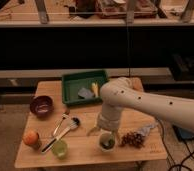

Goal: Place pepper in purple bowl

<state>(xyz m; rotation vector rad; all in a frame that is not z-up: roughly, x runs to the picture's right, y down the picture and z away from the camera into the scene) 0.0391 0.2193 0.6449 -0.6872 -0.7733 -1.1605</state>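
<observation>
The pepper point(109, 144) is a small dark-green shape lying inside the small white bowl point(102, 145) near the table's front edge. My gripper point(105, 131) hangs from the big white arm point(140, 102), directly over the white bowl and well above the pepper. The purple bowl point(41, 105) stands empty at the left side of the table, well apart from the gripper.
A green tray point(70, 82) at the back holds a grey sponge point(85, 92) and a yellow vegetable point(94, 89). An orange fruit point(30, 137), a pale-green cup point(59, 148) and utensils point(65, 130) lie front left. A dark bunch point(132, 138) lies right of the white bowl.
</observation>
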